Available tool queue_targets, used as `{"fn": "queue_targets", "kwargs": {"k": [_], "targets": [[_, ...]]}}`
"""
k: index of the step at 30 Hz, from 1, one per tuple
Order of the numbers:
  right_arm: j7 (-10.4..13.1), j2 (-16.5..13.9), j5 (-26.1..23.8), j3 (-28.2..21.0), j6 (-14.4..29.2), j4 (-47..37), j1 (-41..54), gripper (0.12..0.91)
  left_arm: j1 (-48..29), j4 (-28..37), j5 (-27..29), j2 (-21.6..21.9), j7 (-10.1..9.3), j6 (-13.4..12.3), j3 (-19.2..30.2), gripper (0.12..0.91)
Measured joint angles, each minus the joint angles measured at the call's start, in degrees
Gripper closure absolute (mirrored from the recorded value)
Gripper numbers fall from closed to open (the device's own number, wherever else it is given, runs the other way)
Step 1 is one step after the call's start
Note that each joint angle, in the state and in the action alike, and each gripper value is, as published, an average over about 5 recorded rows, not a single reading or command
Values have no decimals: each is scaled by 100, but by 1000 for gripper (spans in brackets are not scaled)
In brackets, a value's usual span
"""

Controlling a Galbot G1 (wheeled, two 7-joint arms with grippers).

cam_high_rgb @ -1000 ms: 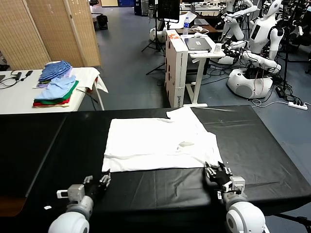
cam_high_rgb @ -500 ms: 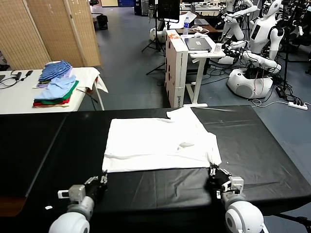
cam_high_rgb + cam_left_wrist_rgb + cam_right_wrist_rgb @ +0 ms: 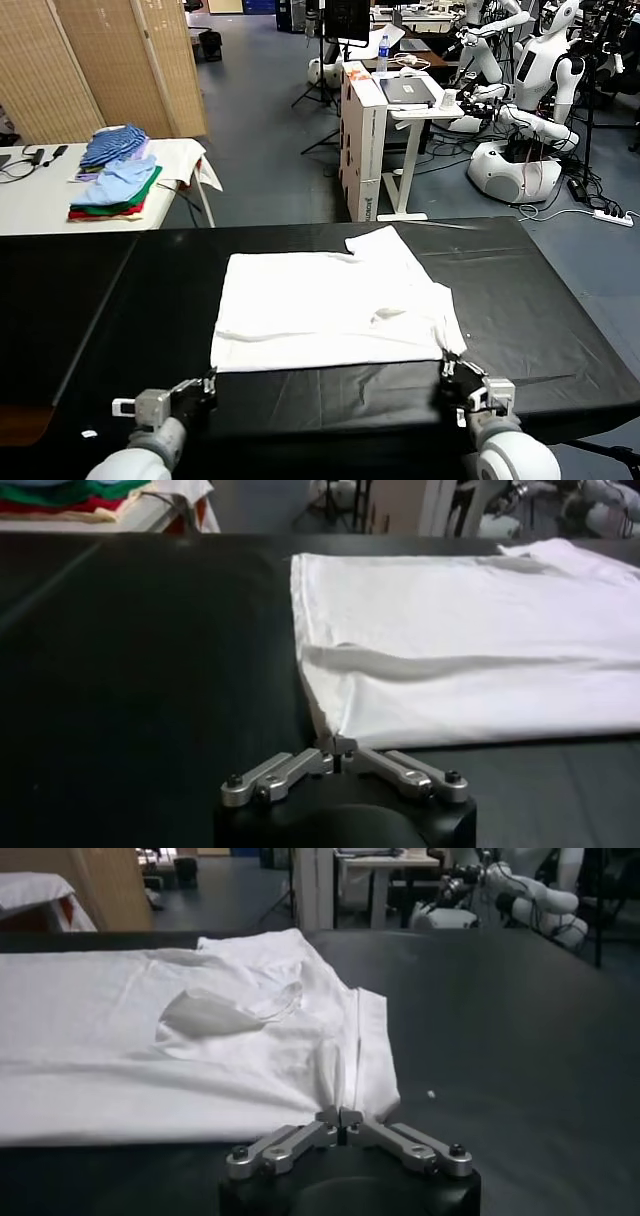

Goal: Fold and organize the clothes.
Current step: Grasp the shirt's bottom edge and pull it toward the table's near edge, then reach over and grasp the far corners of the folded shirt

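White T-shirt (image 3: 335, 305) lying flat on the black surface (image 3: 90, 300), its near hem facing you. Your left end effector (image 3: 207, 384) sits at the near left corner of the shirt; in the left wrist view its fingers (image 3: 300, 765) are drawn together on the corner of the hem. Your right end effector (image 3: 447, 366) sits at the near right corner; in the right wrist view its fingers (image 3: 385, 1133) are likewise together, pinching the cloth edge where the sleeve fold meets the hem. A shallow ridge runs across the shirt just behind the near hem, and a small crease stands up near the right side. Beyond the black surface, to your left, a stack of folded garments (image 3: 113, 186) rests on a white table (image 3: 40, 195), well apart from the shirt.
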Motion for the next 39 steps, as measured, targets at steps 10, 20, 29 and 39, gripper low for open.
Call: {"fn": "queue_targets", "kwargs": {"k": [10,20,29,39], "targets": [[40,10,-24,165,-15,499,-654,874,820,-573,467,-26,92,23,-8,885],[194,-21,61,249,-136,565,-709,602,1122,-874,573,-54,110,23,-10,885],[352,-6,335,423,-311,629,-677,140,1293,-1093,599,-46,-51,22,-42,481],[292,-209,1334,960,-32,900,-353,118,1217,-1274,823,14,-55,19,-243,126]]}}
